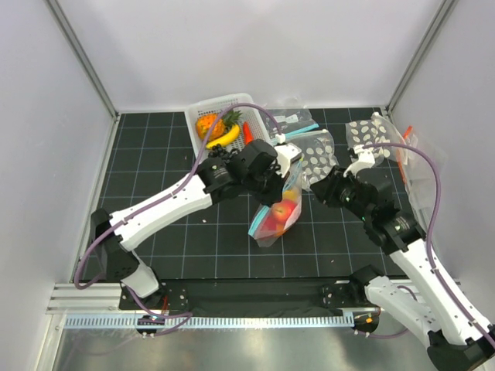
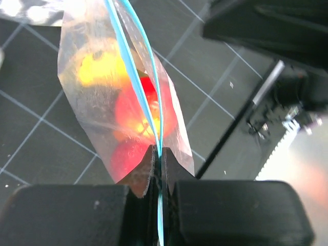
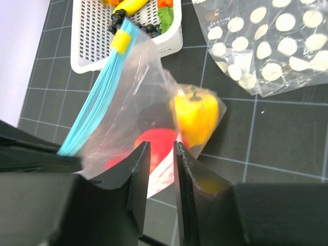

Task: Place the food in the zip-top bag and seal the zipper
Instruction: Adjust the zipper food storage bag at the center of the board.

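Note:
The zip-top bag (image 1: 272,230) hangs tilted over the mat with the food inside. In the left wrist view a yellow piece (image 2: 100,66) and red rounds (image 2: 134,110) show through the plastic. My left gripper (image 2: 158,154) is shut on the teal zipper (image 2: 134,77), whose two strips lie close together above the jaws. In the top view the left gripper (image 1: 275,188) is partway along the bag's zipper edge. My right gripper (image 3: 161,149) stands open with a narrow gap, right by the bag's lower part near a red apple (image 3: 160,138) and the yellow piece (image 3: 197,115). Nothing is pinched between its jaws.
A white basket (image 1: 203,106) at the back holds a pineapple (image 1: 209,124) and a banana (image 1: 223,137). Clear bags with white dots (image 1: 319,153) lie right of the held bag, another (image 1: 370,133) farther right. Grey walls close in the black gridded mat.

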Robot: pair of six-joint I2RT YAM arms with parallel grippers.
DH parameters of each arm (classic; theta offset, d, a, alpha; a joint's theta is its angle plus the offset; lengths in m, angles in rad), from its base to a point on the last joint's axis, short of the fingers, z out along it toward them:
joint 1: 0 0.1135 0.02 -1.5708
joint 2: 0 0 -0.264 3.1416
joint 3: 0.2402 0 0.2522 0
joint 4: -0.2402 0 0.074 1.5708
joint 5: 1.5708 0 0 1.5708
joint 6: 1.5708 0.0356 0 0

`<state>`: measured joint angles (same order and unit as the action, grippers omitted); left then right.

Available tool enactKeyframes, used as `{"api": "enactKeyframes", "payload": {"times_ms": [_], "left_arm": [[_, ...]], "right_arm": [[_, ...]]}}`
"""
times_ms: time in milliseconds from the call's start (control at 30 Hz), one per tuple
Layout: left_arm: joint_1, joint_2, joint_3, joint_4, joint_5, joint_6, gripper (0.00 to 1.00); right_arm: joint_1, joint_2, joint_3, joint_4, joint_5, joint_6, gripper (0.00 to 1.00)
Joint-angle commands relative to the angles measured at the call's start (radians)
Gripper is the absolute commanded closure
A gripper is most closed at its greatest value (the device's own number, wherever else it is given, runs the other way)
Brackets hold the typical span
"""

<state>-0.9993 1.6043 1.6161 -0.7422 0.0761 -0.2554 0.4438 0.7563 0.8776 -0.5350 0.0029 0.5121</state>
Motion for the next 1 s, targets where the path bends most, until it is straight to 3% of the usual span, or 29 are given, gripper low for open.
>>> {"api": "enactKeyframes", "payload": {"times_ms": [0,300,367,500,600,733,967], "left_arm": [[0.002,-0.092,-0.034,-0.006,0.129,0.084,1.0],[0.004,-0.24,-0.166,0.05,0.102,0.125,1.0],[0.004,-0.274,-0.199,0.067,0.178,0.168,0.99],[0.004,-0.336,-0.239,0.041,0.202,0.28,1.0],[0.004,-0.356,-0.252,0.006,0.177,0.3,1.0],[0.004,-0.369,-0.257,-0.037,0.257,0.373,1.0],[0.004,-0.351,-0.206,-0.14,0.39,0.419,1.0]], "right_arm": [[0.004,-0.069,-0.06,0.122,0.034,-0.092,0.67],[0.004,-0.181,-0.179,0.253,-0.047,-0.199,0.4],[0.003,-0.209,-0.201,0.277,-0.085,-0.214,0.36],[0.004,-0.271,-0.284,0.383,-0.171,-0.234,0.25],[0.004,-0.278,-0.319,0.449,-0.265,-0.239,0.24],[0.004,-0.261,-0.354,0.533,-0.424,-0.241,0.24],[0.004,-0.265,-0.405,0.681,-0.532,-0.262,0.24]]}}
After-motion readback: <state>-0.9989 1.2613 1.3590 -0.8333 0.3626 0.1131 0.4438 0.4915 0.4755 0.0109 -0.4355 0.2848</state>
